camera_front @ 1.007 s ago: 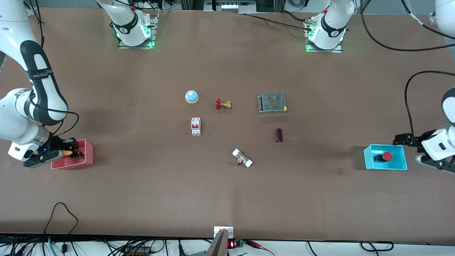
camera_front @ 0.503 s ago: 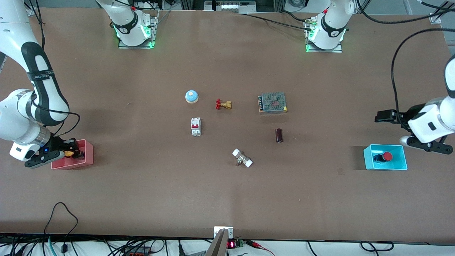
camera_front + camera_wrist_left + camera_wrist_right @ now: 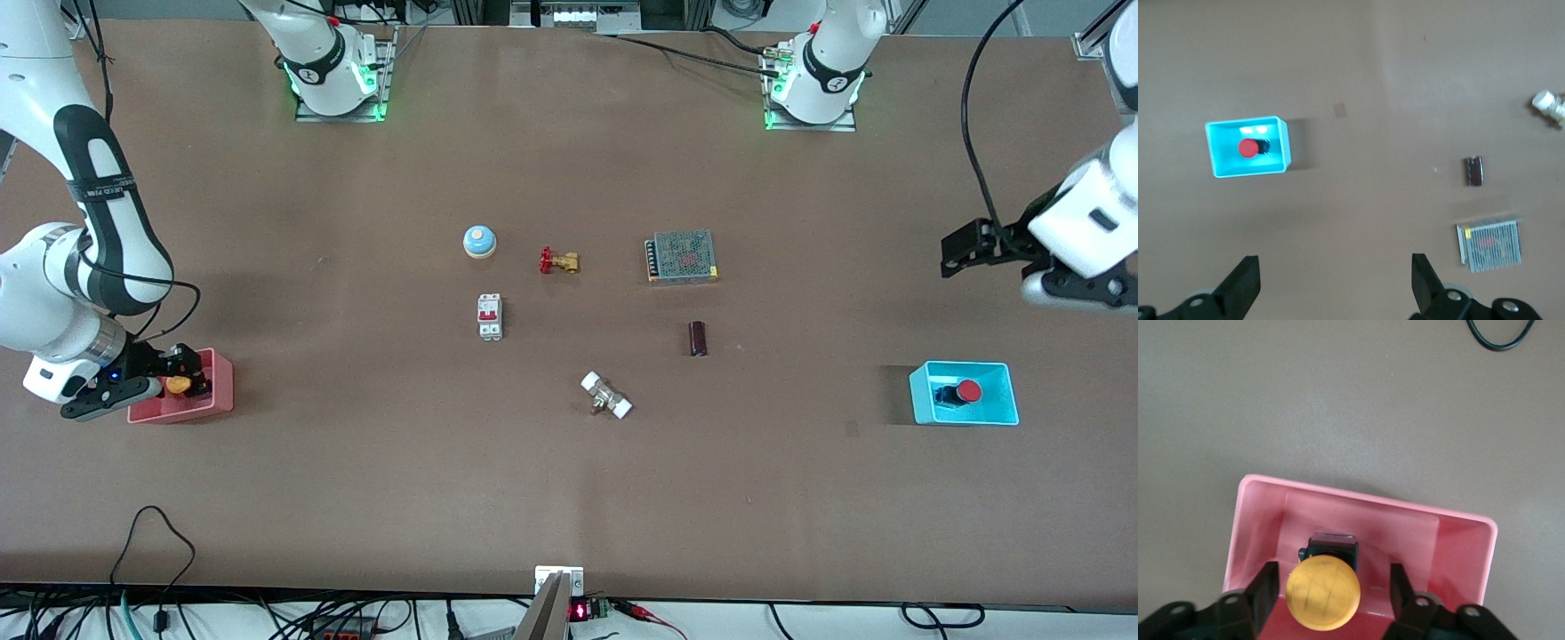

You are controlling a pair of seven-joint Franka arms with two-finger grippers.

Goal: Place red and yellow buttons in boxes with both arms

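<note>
The yellow button point(image 3: 1323, 593) sits in the pink box point(image 3: 1371, 501) at the right arm's end of the table, and both show in the front view: the button point(image 3: 178, 385) and the box point(image 3: 220, 392). My right gripper point(image 3: 1329, 593) is low in the box and open, with a gap between the cap and each finger; it also shows in the front view point(image 3: 182, 372). The red button point(image 3: 968, 390) lies in the cyan box point(image 3: 965, 418) at the left arm's end. My left gripper point(image 3: 956, 253) is open and empty, raised over bare table beside that box. The left wrist view shows this gripper point(image 3: 1335, 288), the box point(image 3: 1251, 172) and the button point(image 3: 1248, 147).
Mid-table stand a blue dome point(image 3: 479, 241), a brass valve point(image 3: 558, 261), a mesh-topped power supply point(image 3: 682, 256), a white circuit breaker point(image 3: 490, 316), a dark cylinder point(image 3: 698, 339) and a white-ended fitting point(image 3: 606, 396). A cable loop point(image 3: 160, 542) lies near the front edge.
My left gripper has risen and moved away from the cyan box toward the back of the table, leaving the red button inside. My right gripper has stayed at the pink box; the yellow cap shows more.
</note>
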